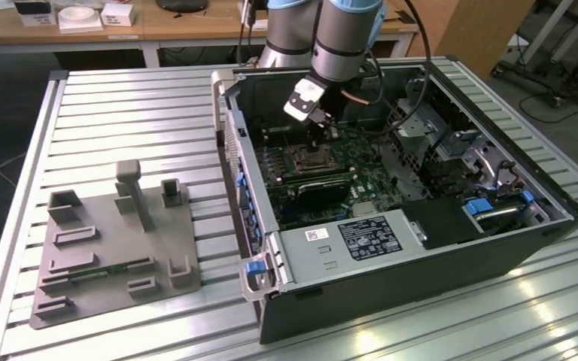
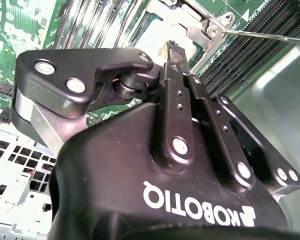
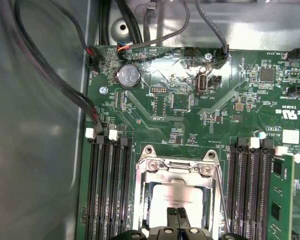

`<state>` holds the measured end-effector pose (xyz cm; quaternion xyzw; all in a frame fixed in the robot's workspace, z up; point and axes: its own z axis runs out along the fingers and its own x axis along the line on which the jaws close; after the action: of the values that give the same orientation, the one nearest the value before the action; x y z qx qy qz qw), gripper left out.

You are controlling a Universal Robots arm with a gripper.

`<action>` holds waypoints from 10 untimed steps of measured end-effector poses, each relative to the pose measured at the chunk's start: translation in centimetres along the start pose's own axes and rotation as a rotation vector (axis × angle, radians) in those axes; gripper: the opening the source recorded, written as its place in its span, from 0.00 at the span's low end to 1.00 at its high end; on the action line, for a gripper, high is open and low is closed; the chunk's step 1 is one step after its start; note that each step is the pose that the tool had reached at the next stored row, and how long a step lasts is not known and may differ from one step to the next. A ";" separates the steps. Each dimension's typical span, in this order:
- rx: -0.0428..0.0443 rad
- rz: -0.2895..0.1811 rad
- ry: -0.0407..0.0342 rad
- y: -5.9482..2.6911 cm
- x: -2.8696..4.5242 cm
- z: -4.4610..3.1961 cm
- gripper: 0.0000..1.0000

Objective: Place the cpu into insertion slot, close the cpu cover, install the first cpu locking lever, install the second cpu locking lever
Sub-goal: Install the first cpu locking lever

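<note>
Cpu sits under lowered cpu cover; gripper pinched closed, empty, over it (cover step likely done). 1 locking lever looks unlatched; needs precise tip contact.

Black gripper seen up close, jaws pressed together, tips right down over the cpu. Honestly can't tell if they actually touch it. The silver cover sits round the chip, with a couple of screws on its corner. A thin lever runs out across the memory slots beside it. There's green board all around and perforated metal past the gripper body.
</note>
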<state>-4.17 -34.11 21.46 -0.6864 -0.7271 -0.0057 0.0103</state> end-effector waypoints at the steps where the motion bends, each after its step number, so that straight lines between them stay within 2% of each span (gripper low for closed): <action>1: 0.0000 0.000 0.0000 0.00 0.00 -0.16 0.10; 10: 0.0000 0.000 0.0001 -0.01 0.04 -1.43 0.10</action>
<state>-4.17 -34.11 22.90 -0.6864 -0.7271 -0.0057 0.0103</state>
